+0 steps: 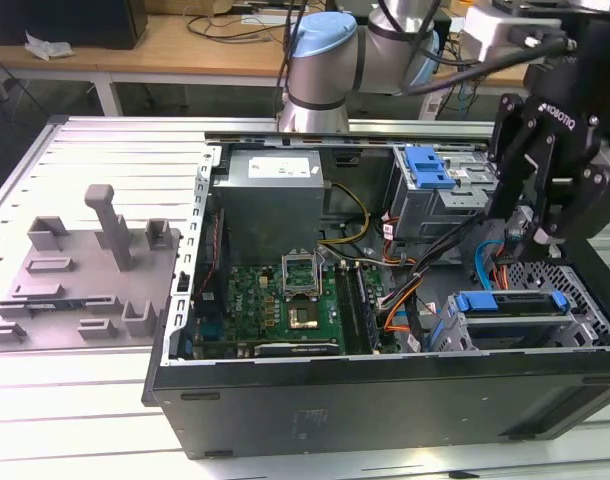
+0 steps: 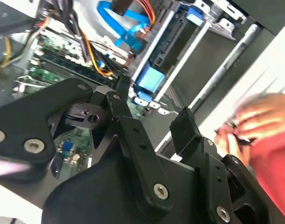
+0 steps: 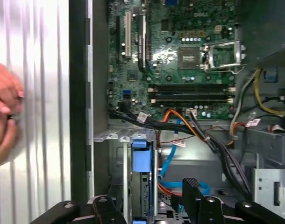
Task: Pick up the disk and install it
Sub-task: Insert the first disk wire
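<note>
One gripper, jaws spread wide and holding nothing, hangs over the drive end of an opened computer case at the exterior view's right. The disk stands on edge directly beneath it in a grey drive cage, with the bright blue carrier uppermost. That narrow top seems the natural place for a pinch. In the first wrist view one of the fingers sits just beside the carrier and apart from it. Whether the disk is fully seated in the cage cannot be told.

A blue data cable and orange wires loop close beside the disk, and a black cable bundle runs between the motherboard and the cage, crowding the approach. Farther off are a blue ridged latch on a second cage and the grey power supply box. A person's hand rests outside the case wall on the ribbed table, which also bears a grey fixture plate.
</note>
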